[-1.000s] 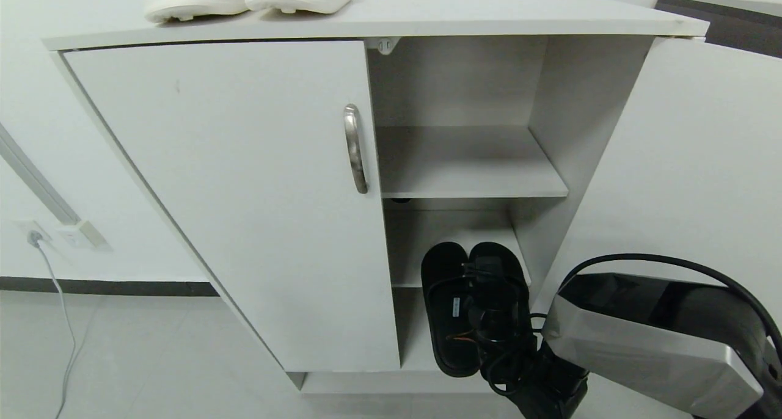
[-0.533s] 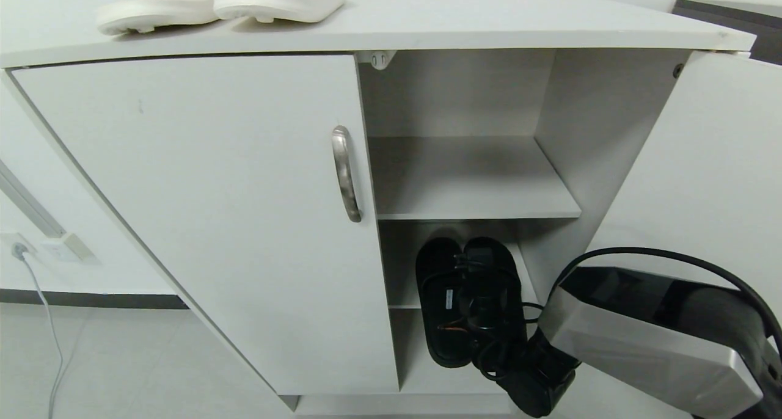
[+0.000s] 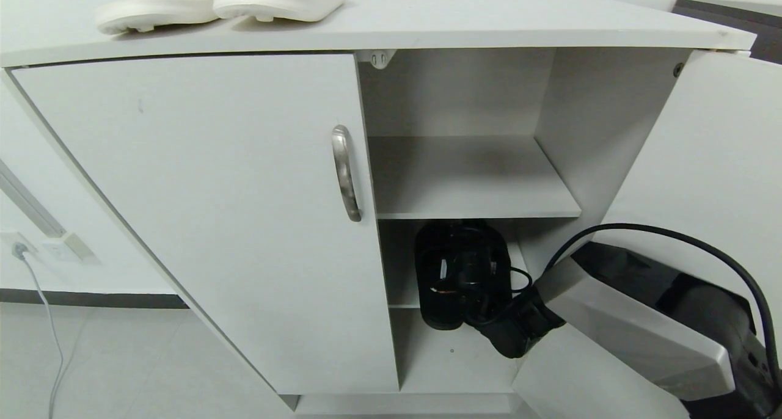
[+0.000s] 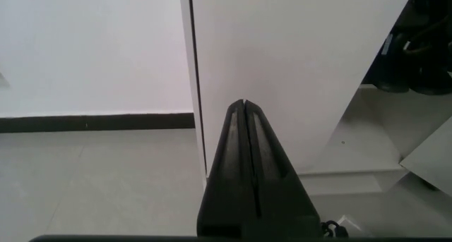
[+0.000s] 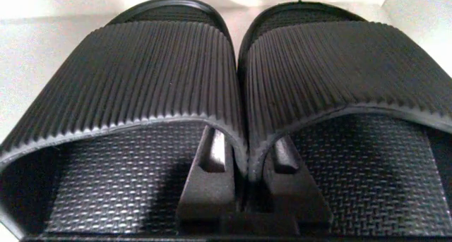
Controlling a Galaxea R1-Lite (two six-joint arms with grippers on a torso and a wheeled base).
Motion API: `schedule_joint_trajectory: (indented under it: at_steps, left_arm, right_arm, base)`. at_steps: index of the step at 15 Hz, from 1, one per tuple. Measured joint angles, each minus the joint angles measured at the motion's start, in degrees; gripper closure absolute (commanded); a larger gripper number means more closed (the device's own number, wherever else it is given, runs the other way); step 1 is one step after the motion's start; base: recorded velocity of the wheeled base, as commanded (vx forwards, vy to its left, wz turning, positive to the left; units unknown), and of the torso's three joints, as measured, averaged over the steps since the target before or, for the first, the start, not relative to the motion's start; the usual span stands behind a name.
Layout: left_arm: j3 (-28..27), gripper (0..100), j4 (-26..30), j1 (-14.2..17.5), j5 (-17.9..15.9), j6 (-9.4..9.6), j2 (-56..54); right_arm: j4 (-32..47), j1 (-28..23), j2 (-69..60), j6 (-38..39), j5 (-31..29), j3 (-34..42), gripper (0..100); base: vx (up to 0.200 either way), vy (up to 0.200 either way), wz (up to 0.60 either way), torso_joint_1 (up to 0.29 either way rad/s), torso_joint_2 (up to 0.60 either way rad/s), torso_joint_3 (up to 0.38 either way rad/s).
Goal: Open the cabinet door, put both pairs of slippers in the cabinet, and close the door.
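One blk pair [image 3: 453, 272] under shelf edge [image 3: 476, 215]

Cabinet top [image 3: 489, 22] carries one slipper pair [image 3: 220, 7] at left rear, left door [image 3: 201, 211] closed, right door [image 3: 708, 162] swung out rightward, second slipper pair [image 3: 437, 266] side by side inside right bay, below upper shelf [image 3: 464, 174], right gripper [image 5: 244, 164] fingers [image 5: 212, 164] pinching their adjoining inner walls.

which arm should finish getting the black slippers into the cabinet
Right. The right gripper is shut on the inner walls of the black slippers, which are inside the cabinet's open side, under the shelf. The left gripper is shut with nothing in it, facing the closed left door.
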Motion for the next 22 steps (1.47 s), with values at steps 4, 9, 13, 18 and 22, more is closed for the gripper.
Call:
schedule_joint_trajectory:
  at_steps: [4, 9, 13, 18, 22]
  left_arm:
    - [0.00, 100, 0.00, 0.00, 0.00, -0.02, 0.00]
    - [0.00, 100, 0.00, -0.05, -0.02, -0.05, 0.00]
    - [0.00, 100, 0.02, 0.00, 0.00, 0.00, 0.00]
    - [0.00, 100, 0.02, 0.00, 0.06, -0.02, 0.00]
    - [0.00, 100, 0.00, -0.05, 0.09, 0.00, 0.00]
  right_arm:
    - [3.34, -1.62, 2.73, -1.06, 0.84, -6.69, 100]
    - [3.74, -3.00, 5.46, -3.01, 0.90, -10.72, 100]
    - [3.75, -3.16, 6.23, -3.07, 0.93, -11.13, 0]
    - [3.45, -2.80, 6.03, -3.04, 0.93, -9.34, 0]
    - [0.40, -1.38, 2.04, -2.93, 0.60, -1.88, 0]
  base:
    - [0.000, 0.000, 0.00, 0.000, 0.00, 0.000]
    - [0.000, 0.000, 0.00, 0.000, 0.00, 0.000]
    - [0.000, 0.000, 0.00, 0.000, 0.00, 0.000]
    - [0.000, 0.000, 0.00, 0.000, 0.00, 0.000]
    - [0.000, 0.000, 0.00, 0.000, 0.00, 0.000]
